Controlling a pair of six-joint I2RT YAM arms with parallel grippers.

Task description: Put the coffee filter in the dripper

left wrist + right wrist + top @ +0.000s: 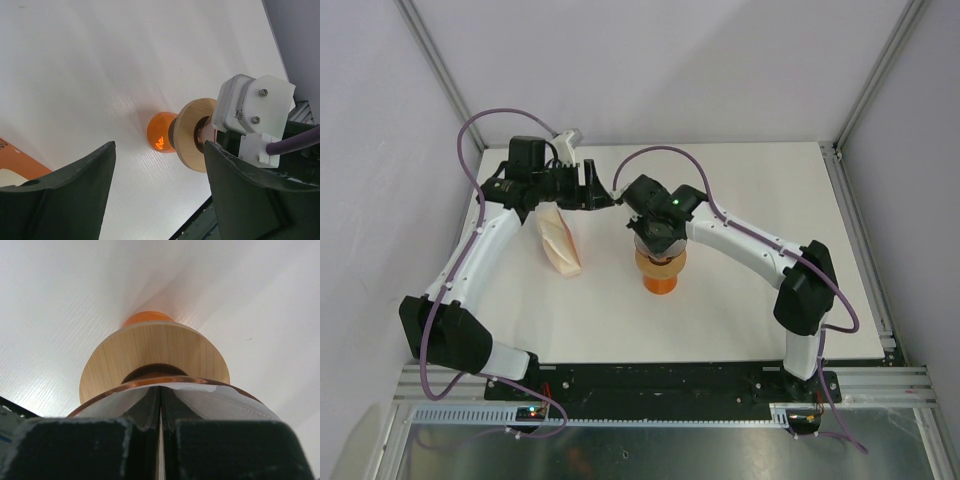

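The dripper's pinkish-orange rim [165, 381] sits on a wooden collar [155, 347] over an orange-tinted cup [147, 317]. The white paper coffee filter [225, 402] lies inside the rim, spread to both sides of my right gripper [160, 400]. That gripper is shut on the filter's fold, with a thin white sliver between its fingers. In the top view the right gripper [658, 243] hangs straight over the dripper, collar [660, 262] and cup [660, 282]. My left gripper [605, 193] is open and empty, left of the stand. In its own view [160, 147] it faces the cup [161, 132].
A thick cream stack of folded filters [560, 243] lies on the white table left of the stand, under the left arm. An orange packet edge [15, 160] shows at the left. The right wrist's white camera housing [252, 115] is close to the left gripper.
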